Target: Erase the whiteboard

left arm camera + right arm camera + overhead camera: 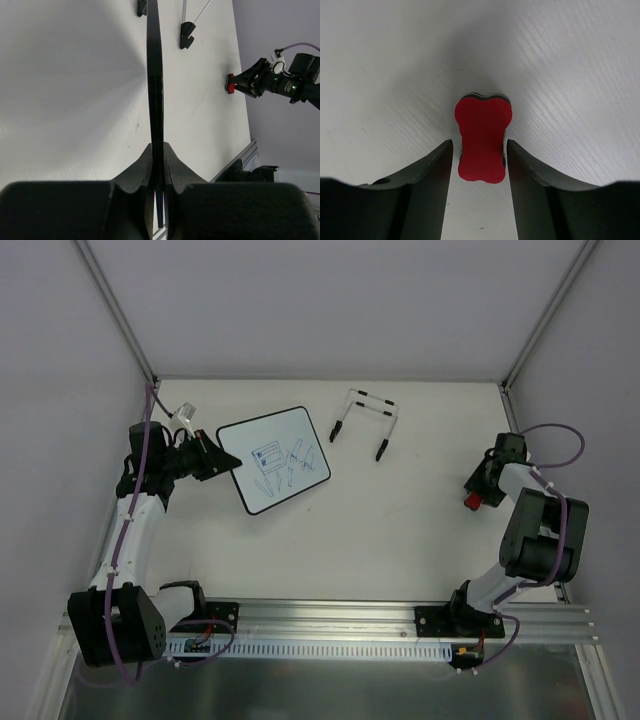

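Left jaws pinch the whiteboard [275, 465] by its edge. Right jaws, half-open, straddle the red eraser [482, 140], not quite touching.

One whiteboard [274, 458], one red eraser [482, 140], one wire stand [365, 420], two grippers, left gripper [226, 462], right gripper [472, 498]
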Motion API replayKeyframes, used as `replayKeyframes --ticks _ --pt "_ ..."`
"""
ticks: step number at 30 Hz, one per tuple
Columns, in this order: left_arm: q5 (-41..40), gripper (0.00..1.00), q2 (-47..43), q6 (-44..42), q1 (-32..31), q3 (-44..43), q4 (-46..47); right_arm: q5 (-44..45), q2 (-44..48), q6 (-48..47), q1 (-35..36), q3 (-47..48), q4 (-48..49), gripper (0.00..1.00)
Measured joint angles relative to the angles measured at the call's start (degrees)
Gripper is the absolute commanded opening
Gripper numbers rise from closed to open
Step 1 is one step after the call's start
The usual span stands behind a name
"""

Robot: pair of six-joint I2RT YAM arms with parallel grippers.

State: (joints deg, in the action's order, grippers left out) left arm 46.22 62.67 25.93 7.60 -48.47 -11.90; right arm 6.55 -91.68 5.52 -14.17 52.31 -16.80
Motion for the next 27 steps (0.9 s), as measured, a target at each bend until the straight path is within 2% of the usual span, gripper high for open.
replayKeyframes --ticks 12,15,16,19,23,27 --pt "0.0 0.0 0.0 0.0 0.0 0.0 0.0 0.0 -2.1 0.0 0.0 0.0 1.2 0.45" --pt "0.0 0.0 0.0 0.0 0.0 0.0 0.0 0.3 -2.3 -0.3 0.0 0.0 1.1 0.26" --pt "0.0 0.0 0.0 0.0 0.0 0.0 -0.1 0.4 -2.3 -0.5 0.0 0.0 1.2 0.17" --pt "0.0 0.0 0.0 0.0 0.0 0.0 -0.1 0.5 -1.9 -1.3 0.5 0.0 1.2 0.15" --pt "0.1 0.0 0.0 0.0 0.0 0.0 -0.1 0.1 1.1 -3.6 5.4 0.1 1.0 0.15" --pt "0.2 0.0 0.0 0.0 -0.3 0.3 -0.5 -2.1 5.2 -7.2 17.2 2.3 0.9 0.12"
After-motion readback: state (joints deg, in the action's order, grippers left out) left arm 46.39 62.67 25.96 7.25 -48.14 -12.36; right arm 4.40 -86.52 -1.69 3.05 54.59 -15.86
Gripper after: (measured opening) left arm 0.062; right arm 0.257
